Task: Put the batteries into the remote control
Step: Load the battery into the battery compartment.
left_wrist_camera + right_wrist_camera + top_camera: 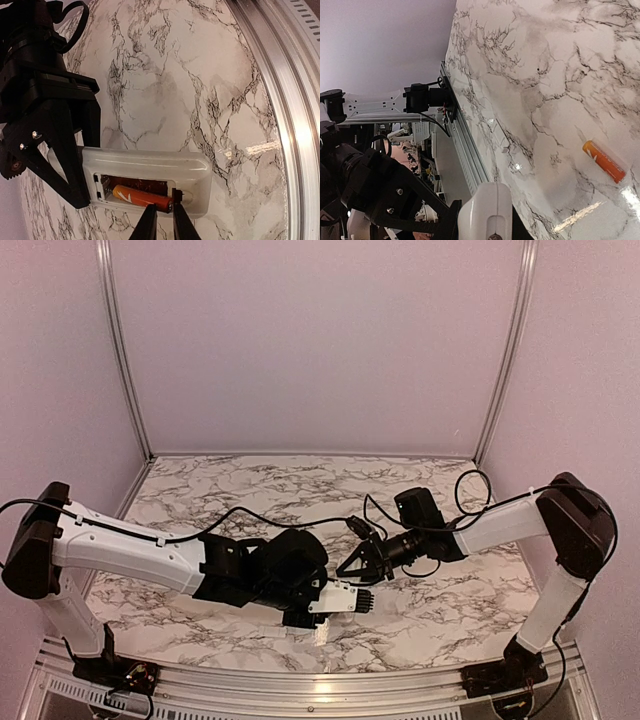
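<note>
Your left fingers (146,226) are drawn almost together, with only a thin slit between the 2 tips. Those tips sit right at one end of the 1st battery (141,196), and you cannot tell from this view whether they pinch it or merely touch it. That orange battery lies lengthwise and slightly tilted in the battery recess (131,184) on the back of the remote control (150,164). Your right fingers (62,150) are clamped on the remote's opposite end and hold it above the tabletop (165,75), with the recess side facing the left wrist camera. In the right wrist view the 2nd battery (603,161) lies by itself on the marble, well apart from the remote. A metal rail (280,100) runs along the tabletop's edge.
</note>
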Tool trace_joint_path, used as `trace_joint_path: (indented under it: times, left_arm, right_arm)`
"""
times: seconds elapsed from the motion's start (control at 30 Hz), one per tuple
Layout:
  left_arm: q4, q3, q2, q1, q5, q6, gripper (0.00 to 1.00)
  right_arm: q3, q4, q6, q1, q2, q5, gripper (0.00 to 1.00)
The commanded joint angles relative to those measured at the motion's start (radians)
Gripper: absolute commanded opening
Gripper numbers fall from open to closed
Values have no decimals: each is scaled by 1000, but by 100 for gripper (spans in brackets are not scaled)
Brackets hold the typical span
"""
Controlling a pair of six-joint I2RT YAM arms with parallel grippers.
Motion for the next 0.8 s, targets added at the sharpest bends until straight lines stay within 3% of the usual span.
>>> trace_joint_path:
  times: [0.0,0.77]
  left_arm:
    - [-47,32,36,-1,-12,-12,12]
    - [-166,120,141,30,-44,-81,4]
  right_arm:
    - [22,7,-3,12,-21,-15,0]
    - [18,9,4,11,-36,-11,0]
